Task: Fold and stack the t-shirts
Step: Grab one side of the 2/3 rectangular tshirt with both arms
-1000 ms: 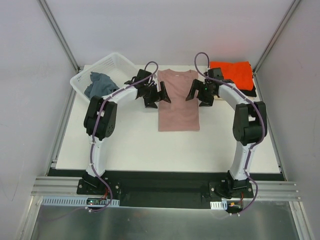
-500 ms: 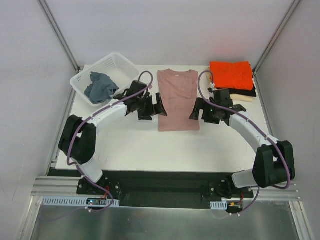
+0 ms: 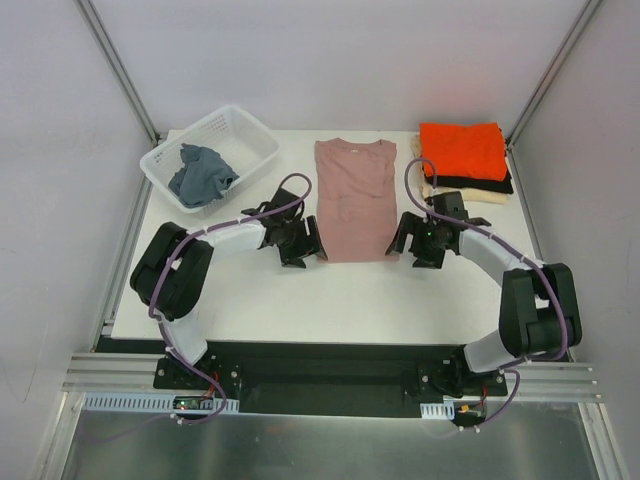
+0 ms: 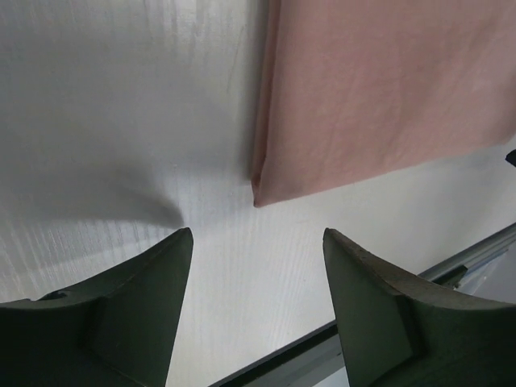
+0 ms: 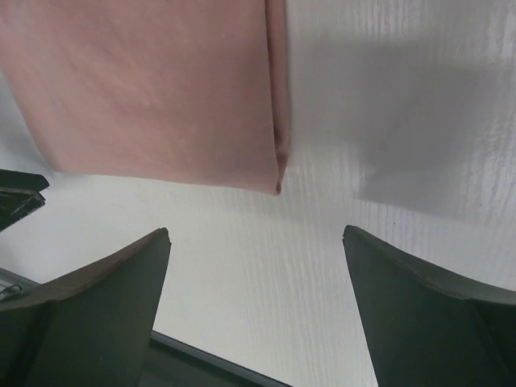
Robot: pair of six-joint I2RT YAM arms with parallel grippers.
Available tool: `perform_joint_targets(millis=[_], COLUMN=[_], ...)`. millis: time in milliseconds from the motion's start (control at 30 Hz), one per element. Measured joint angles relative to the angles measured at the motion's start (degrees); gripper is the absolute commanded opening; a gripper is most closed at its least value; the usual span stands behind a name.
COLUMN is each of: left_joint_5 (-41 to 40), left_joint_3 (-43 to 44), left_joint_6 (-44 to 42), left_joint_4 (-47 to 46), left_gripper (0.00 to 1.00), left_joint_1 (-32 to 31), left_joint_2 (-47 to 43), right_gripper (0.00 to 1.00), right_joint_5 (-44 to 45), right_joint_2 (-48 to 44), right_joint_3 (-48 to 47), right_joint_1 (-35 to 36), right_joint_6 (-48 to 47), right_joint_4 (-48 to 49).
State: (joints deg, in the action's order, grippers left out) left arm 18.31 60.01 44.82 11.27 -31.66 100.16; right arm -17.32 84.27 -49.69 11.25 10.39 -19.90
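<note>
Locate the pink t-shirt at the middle of the table, toward the far edge. It lies flat as a long, narrow rectangle, with the collar at the far end and the hem at the near end. Both sleeves are folded in, so the long sides run straight. The cloth is dusty pink and smooth, with few creases. In the wrist views you see doubled layers along each long edge at the near corners.

Note the stack at the far right corner. The orange t-shirt lies folded on top, the black t-shirt shows beneath it, and the cream t-shirt shows at the stack's left edge.

Check the left gripper. It sits low, just beside the near left corner of the pink t-shirt. Its fingers stand apart with only bare table between them, and it holds nothing.

Check the right gripper. It sits low, just beside the near right corner. Its fingers are spread wide and hold nothing. You cannot tell whether either gripper touches the table.

The white basket at the far left holds a crumpled grey-blue cloth.
</note>
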Motion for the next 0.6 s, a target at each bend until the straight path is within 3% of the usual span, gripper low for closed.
perform_joint_targets(millis=[267,333,467,600], left_joint_5=[-0.3,-0.3,0.2,0.7], left_joint_3=[1.8,2.5,3.6,4.2], left_joint_6=[2.1,2.6,3.0,3.4], left_joint_4=[-1.8,-2.3,-3.1,-3.4], left_gripper=[0.42,0.29,0.21,0.03], left_joint_1=[0.2,0.2,0.2,0.1], left_joint_2=[5.0,6.0,7.8,8.9], right_gripper=[0.67,0.60,0.52,0.26], right_joint_5=[-2.4,-2.8,-3.1,-3.1], right_joint_2=[7.4,8.2,10.2,12.0], right_joint_3=[-0.3,-0.8,-2.0,-3.1], right_joint_1=[-0.5,-0.6,-0.7,-0.7], right_joint_6=[2.5,2.8,3.4,3.8], right_joint_4=[0.4,0.9,1.7,2.9])
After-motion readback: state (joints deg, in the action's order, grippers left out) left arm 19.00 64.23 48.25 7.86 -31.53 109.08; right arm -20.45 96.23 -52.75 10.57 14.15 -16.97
